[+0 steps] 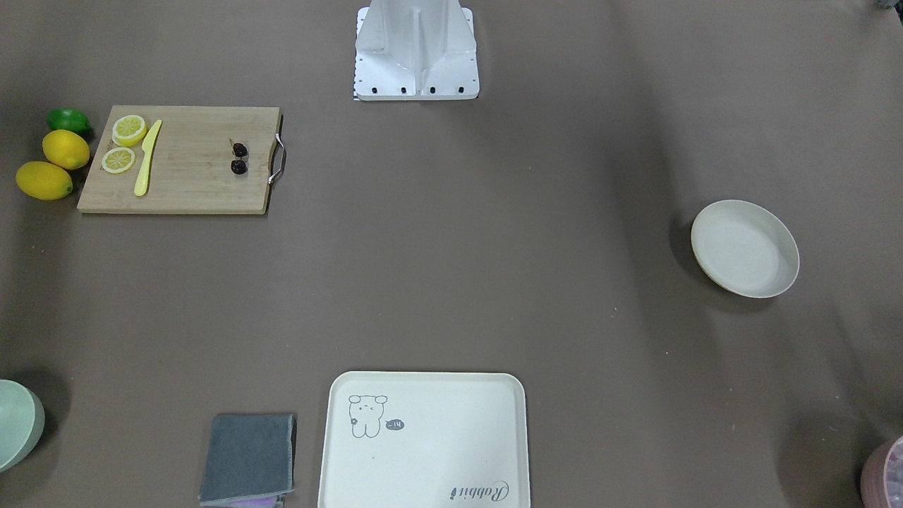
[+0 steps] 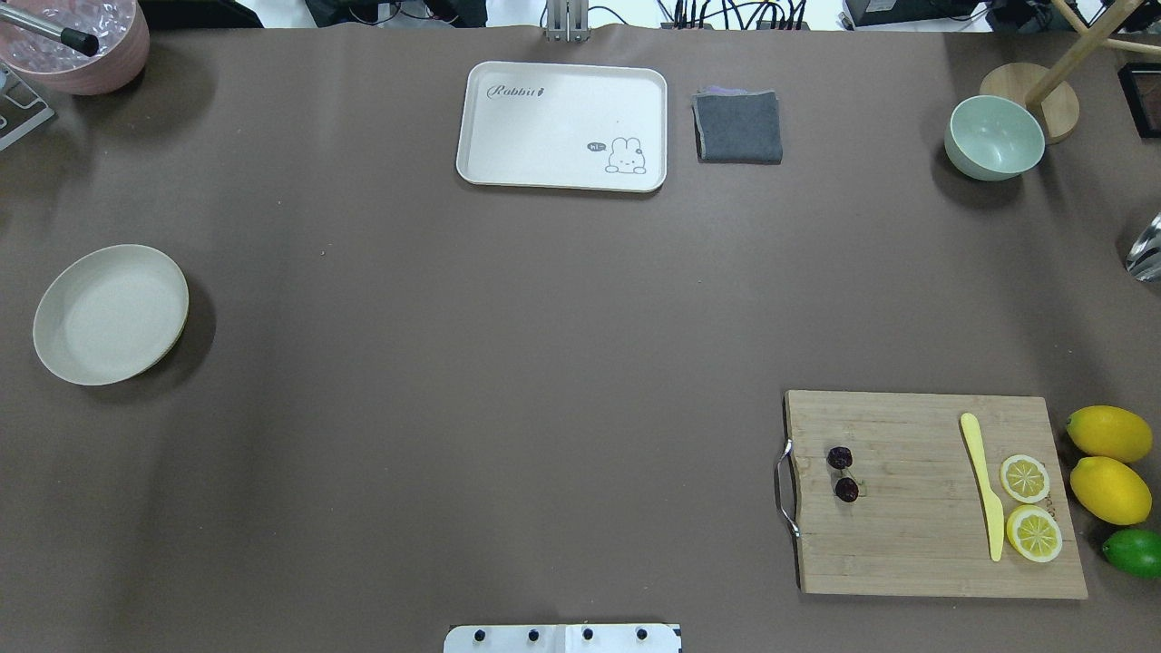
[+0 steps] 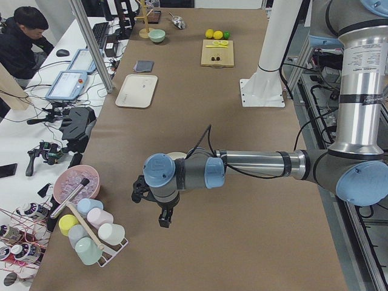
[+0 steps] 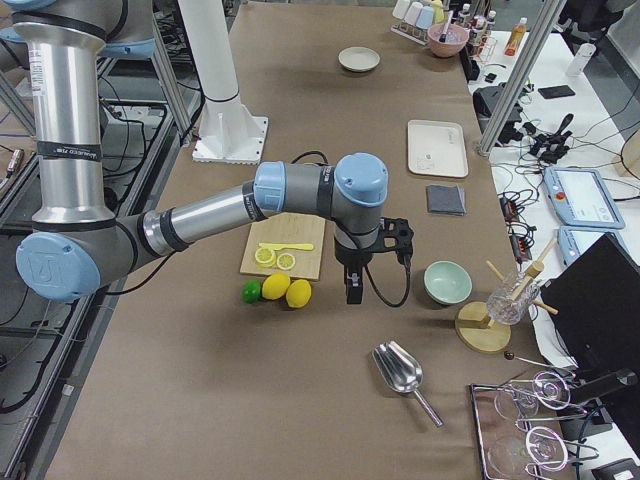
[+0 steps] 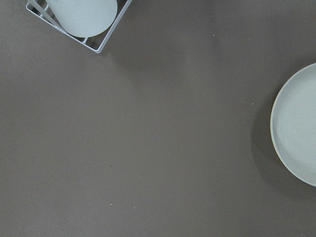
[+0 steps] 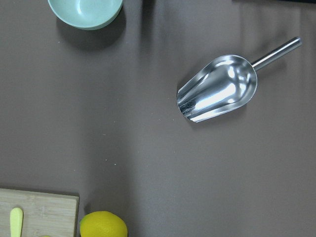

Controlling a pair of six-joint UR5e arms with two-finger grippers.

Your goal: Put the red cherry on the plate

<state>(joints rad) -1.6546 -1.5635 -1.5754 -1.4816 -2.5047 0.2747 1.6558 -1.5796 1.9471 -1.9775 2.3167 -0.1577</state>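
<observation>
The red cherry [image 1: 240, 167] is a pair of tiny dark fruits lying on a wooden cutting board [image 1: 190, 183], near its metal handle, also visible from overhead [image 2: 846, 491]. The cream plate [image 1: 744, 248] sits bare at the opposite end of the table [image 2: 111, 314], and its edge shows in the left wrist view [image 5: 296, 123]. My left gripper [image 3: 162, 217] hangs above the table near the plate. My right gripper [image 4: 352, 288] hangs beyond the board's far end, past the lemons. Both show only in the side views, so I cannot tell whether they are open or shut.
On the board lie two lemon slices [image 2: 1025, 478] and a yellow knife [image 2: 983, 482]. Two lemons [image 2: 1108, 433] and a lime [image 2: 1134, 551] sit beside it. A cream tray [image 2: 562, 125], grey cloth [image 2: 738, 127], green bowl [image 2: 994, 138], metal scoop [image 6: 219, 89] and cup rack [image 3: 91, 233] stand around.
</observation>
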